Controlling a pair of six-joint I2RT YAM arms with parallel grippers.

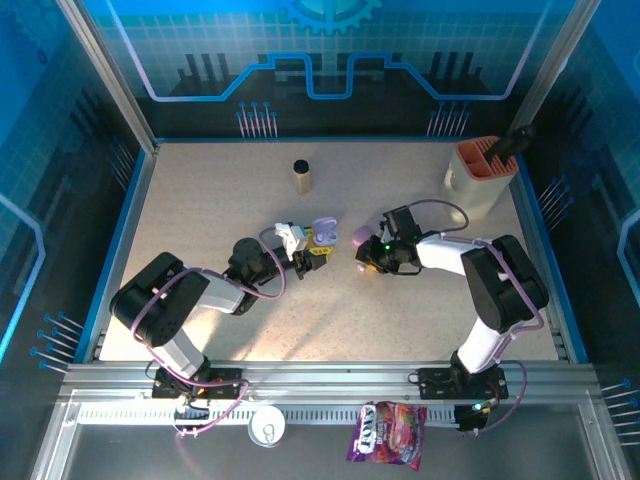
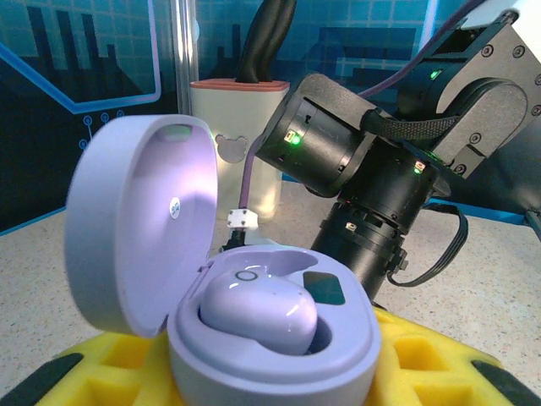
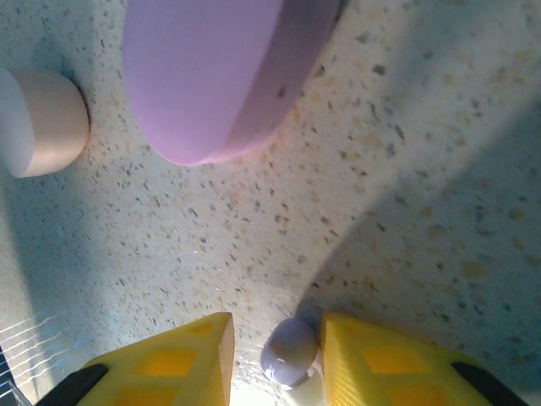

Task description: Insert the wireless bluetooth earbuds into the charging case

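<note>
My left gripper [image 1: 312,254] is shut on the open lavender charging case [image 2: 279,359], which sits between its yellow pads [image 2: 423,364]. The lid [image 2: 139,220] stands up on the left, and one lavender earbud [image 2: 258,309] is seated in the case. Just to the right, my right gripper [image 1: 366,262] points down at the table. A second purple earbud [image 3: 290,351] lies on the table between its yellow fingers [image 3: 169,365]. This bud touches the right-hand finger, and a gap remains on the left-hand side.
A closed pink pebble case [image 3: 211,76] lies just beyond the right gripper, with a pale round object [image 3: 38,123] to its left. A small bottle [image 1: 302,176] and a beige holder [image 1: 480,175] stand farther back. A white puck [image 1: 267,425] and a candy bag [image 1: 388,432] lie in front of the front rail.
</note>
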